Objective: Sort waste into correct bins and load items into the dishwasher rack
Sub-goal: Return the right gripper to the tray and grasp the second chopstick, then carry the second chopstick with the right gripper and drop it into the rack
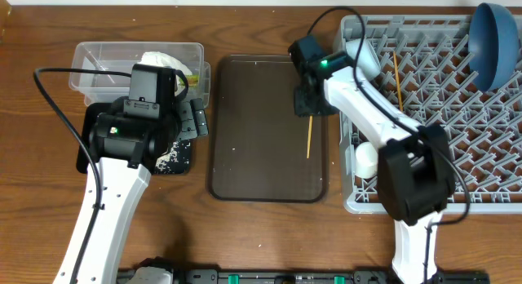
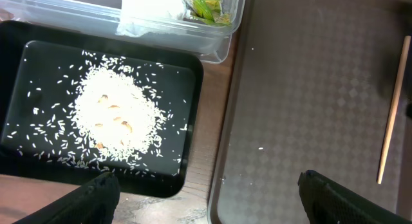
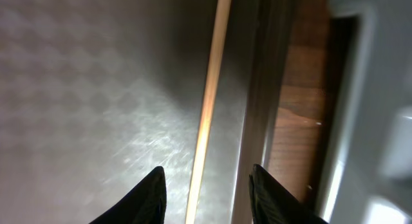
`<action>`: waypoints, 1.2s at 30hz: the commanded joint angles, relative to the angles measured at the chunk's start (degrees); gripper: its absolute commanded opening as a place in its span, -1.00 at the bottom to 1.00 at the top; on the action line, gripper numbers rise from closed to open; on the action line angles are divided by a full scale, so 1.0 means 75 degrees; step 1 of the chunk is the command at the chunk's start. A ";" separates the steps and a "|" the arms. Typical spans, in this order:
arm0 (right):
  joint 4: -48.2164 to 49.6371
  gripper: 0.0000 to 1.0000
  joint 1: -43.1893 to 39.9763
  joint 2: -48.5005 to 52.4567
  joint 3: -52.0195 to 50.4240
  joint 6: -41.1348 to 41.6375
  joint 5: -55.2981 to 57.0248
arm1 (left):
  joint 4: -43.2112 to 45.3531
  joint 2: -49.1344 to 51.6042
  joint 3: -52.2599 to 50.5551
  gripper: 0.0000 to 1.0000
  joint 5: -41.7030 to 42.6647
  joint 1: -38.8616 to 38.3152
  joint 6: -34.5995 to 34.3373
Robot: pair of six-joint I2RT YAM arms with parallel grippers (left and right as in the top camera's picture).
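Right fingers [image 3: 145, 201] are open, straddling the chopstick [image 3: 207, 114] on the brown serving tray [image 3: 84, 89] — nothing gripped yet. The chopstick lies flat near the tray's rim on the side of the dishwasher rack [image 1: 424, 113]. Left fingers [image 2: 351, 198] are open and empty, hanging over the black tray [image 2: 16, 69] that holds the rice scraps [image 2: 116, 114]. Napkin [image 2: 151, 11] and wrapper [image 2: 205, 6] are in the clear tub [image 2: 225, 47].

Risks, my read:
- The stick is thin and flat on a slick tray, so closing could roll it or pinch it off-centre, and it swings or drops on the lift.
- The raised rim sits just beside one finger and could snag it.
- The grip looks near the stick's middle, so either free end may catch the rack wall or pegs.

The other chopstick [image 1: 397, 76] already lies in the rack, and the blue dish [image 1: 493, 43] stands at its far corner.

Surface: textured dark tray with glare in the wrist view, on a wooden table [image 1: 245, 235]. The room beyond isn't visible.
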 commanded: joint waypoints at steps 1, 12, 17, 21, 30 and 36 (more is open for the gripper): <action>-0.0003 -0.22 0.0085 0.0350 -0.0023 0.0242 0.0105 | -0.0015 -0.0050 0.0090 0.83 -0.0061 0.0029 0.0009; -0.0082 -0.74 0.0085 0.1037 -0.0023 0.0020 -0.0289 | -0.0015 -0.0050 0.0090 0.83 -0.0061 0.0029 0.0009; -0.0096 -0.98 0.0085 0.1037 -0.0023 -0.0134 -0.0289 | -0.0015 -0.0047 0.0090 0.83 -0.0061 0.0029 0.0009; -0.0119 -0.98 0.0061 0.0927 0.0032 -0.0574 -0.0600 | -0.0015 -0.0050 0.0090 0.83 -0.0061 0.0029 0.0009; -0.1046 -0.98 -0.0350 -0.0877 0.0927 -0.1929 -0.0857 | -0.0015 -0.0050 0.0090 0.83 -0.0061 0.0029 0.0009; -0.1145 -0.98 -0.1154 -0.2483 0.1017 -0.2512 -0.0268 | -0.0015 -0.0050 0.0090 0.83 -0.0061 0.0029 0.0009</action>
